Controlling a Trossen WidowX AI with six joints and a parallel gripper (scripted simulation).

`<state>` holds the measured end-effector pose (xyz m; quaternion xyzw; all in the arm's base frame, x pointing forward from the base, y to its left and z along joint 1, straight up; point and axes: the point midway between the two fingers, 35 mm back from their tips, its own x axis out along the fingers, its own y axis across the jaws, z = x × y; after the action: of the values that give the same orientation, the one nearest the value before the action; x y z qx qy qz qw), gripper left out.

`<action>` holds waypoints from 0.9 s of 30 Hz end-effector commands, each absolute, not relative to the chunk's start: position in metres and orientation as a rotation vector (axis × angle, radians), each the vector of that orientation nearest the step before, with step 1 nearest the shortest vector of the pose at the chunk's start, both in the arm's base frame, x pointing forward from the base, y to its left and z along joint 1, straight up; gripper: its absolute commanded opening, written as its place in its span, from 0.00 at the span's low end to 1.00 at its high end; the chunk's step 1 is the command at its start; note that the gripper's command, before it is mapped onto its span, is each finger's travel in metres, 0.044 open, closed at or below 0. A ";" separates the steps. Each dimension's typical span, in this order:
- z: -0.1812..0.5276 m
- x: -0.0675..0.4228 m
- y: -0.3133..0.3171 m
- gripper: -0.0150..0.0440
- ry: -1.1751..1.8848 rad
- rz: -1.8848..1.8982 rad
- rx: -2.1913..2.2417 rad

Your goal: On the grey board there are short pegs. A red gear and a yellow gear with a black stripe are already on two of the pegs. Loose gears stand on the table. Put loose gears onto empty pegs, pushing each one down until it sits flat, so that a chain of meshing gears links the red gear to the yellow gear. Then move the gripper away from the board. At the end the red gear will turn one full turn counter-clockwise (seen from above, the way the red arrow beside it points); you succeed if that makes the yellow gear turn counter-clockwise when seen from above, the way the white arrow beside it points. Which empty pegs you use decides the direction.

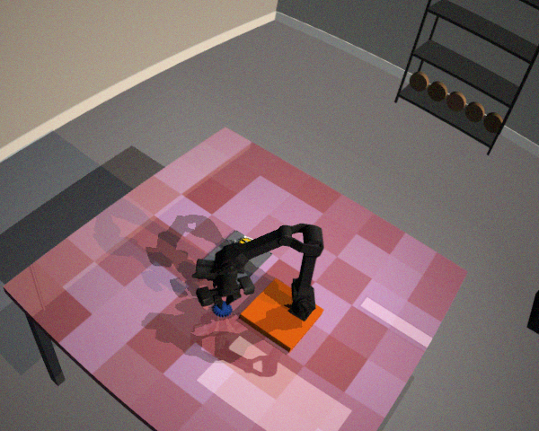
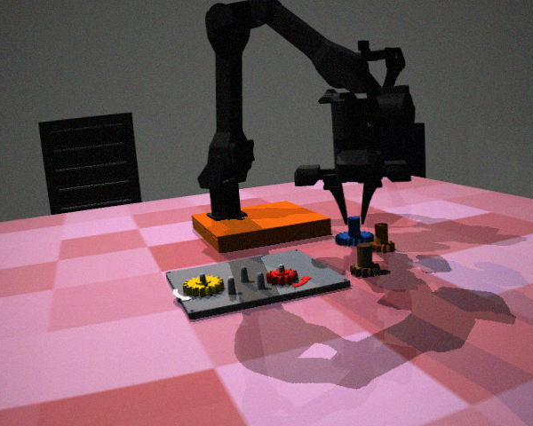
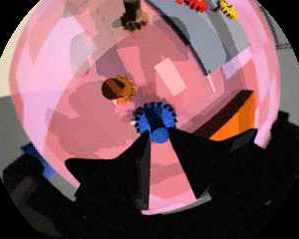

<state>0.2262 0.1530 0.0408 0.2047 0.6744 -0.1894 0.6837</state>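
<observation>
The blue gear [image 1: 222,310] [image 2: 354,239] [image 3: 167,117] stands upright on the table. My gripper [image 2: 354,223] [image 3: 157,131] points down over it, its fingertips narrowly apart on either side of the top of the blue handle, with a slight gap still showing. The orange gear [image 2: 380,233] [image 3: 112,89] and brown gear [image 2: 364,256] [image 3: 135,20] stand nearby. The grey board [image 2: 303,261] [image 3: 199,45] bears the red gear [image 2: 282,276] and the yellow gear [image 2: 202,286] [image 1: 243,241]. Three empty pegs, one peg [image 2: 243,275] farther back, stand between them. The arm hides much of the board in the top view.
The orange base block [image 1: 278,320] [image 2: 266,229] under the arm lies close beside the blue gear. The orange gear is the blue gear's nearest neighbour, and the brown gear stands farther off towards the board. The black shelf rack [image 1: 464,74] stands away from the table.
</observation>
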 end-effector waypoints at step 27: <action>0.081 0.234 0.157 0.25 1.508 -0.429 0.459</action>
<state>0.2298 0.1547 0.0694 0.2010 0.6780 -0.1949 0.6797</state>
